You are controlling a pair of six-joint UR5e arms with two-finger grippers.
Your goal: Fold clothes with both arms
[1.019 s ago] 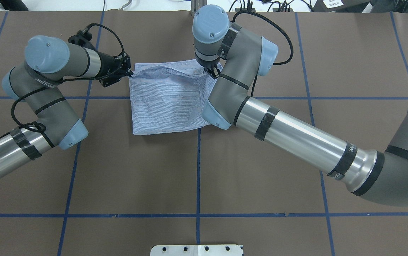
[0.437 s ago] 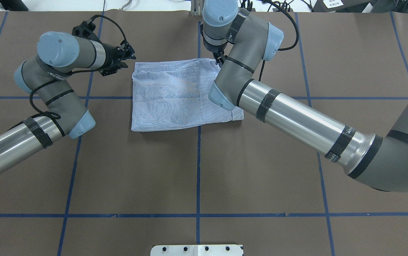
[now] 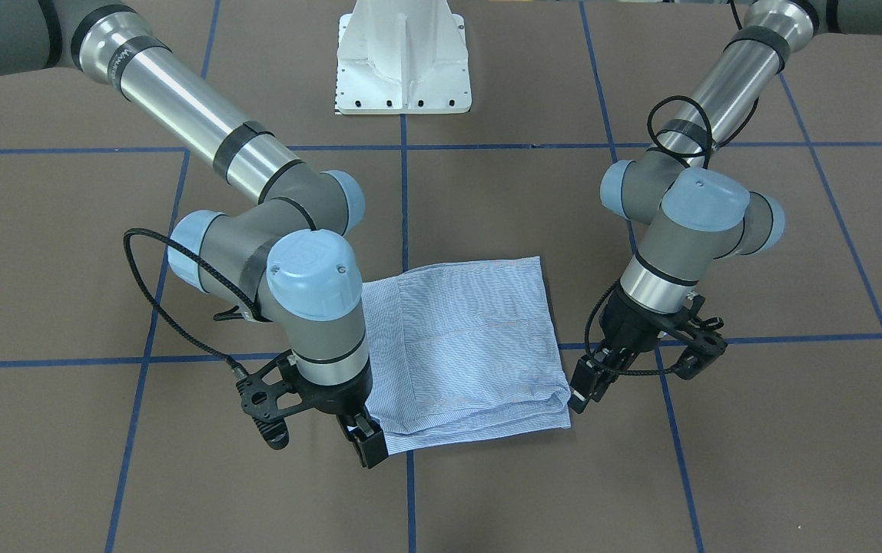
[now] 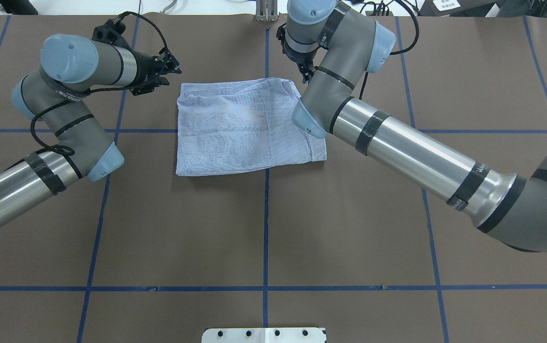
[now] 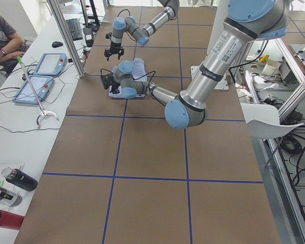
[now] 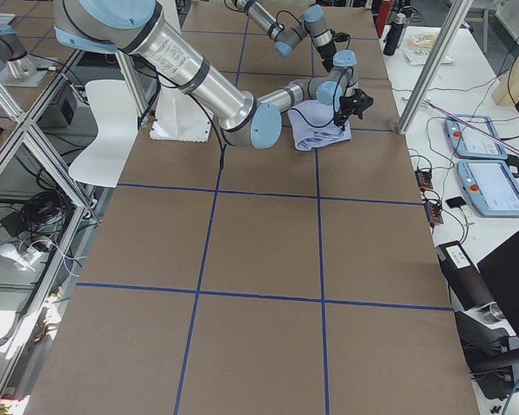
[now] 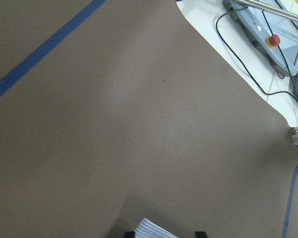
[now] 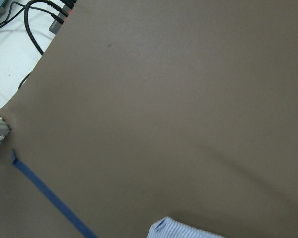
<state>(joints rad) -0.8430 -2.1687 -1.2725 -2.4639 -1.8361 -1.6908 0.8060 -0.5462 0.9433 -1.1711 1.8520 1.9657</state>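
Left claw: the left gripper point(image 4: 168, 72) has its fingers spread apart with nothing between them. In the left wrist view the two fingertips point(image 7: 130, 233) frame a corner of cloth that lies on the table beneath them.
Right claw: the right gripper point(image 3: 364, 444) points down at the shirt's other far corner. It holds no cloth, and its fingers are wide open.
Shirt: the shirt point(image 4: 235, 128) is folded into a rough rectangle of light blue and white fine stripes. It lies flat between the two claws, across a crossing of tape lines. It is creased along the far edge, and one straight layer edge runs front to back.
Shirt edge: on the operators' side the folded layers show stacked.
Table: a brown covering point(image 4: 349, 238) is marked by a grid of blue tape.
Base: a white pedestal point(image 3: 402, 54) stands at the robot's side.
Room: the white benches flanking the table carry control tablets point(image 5: 40, 76), a keyboard point(image 5: 73, 28) and bottles point(image 5: 18, 179). A seated person point(image 5: 2, 35) is at one corner.
Left arm: the left arm point(image 4: 11, 190) comes in low and bends back at the elbow. Its wrist is aimed at the far left corner.
Right arm: the right arm point(image 4: 421, 157) stretches across, its wrist joints over the shirt's right edge.
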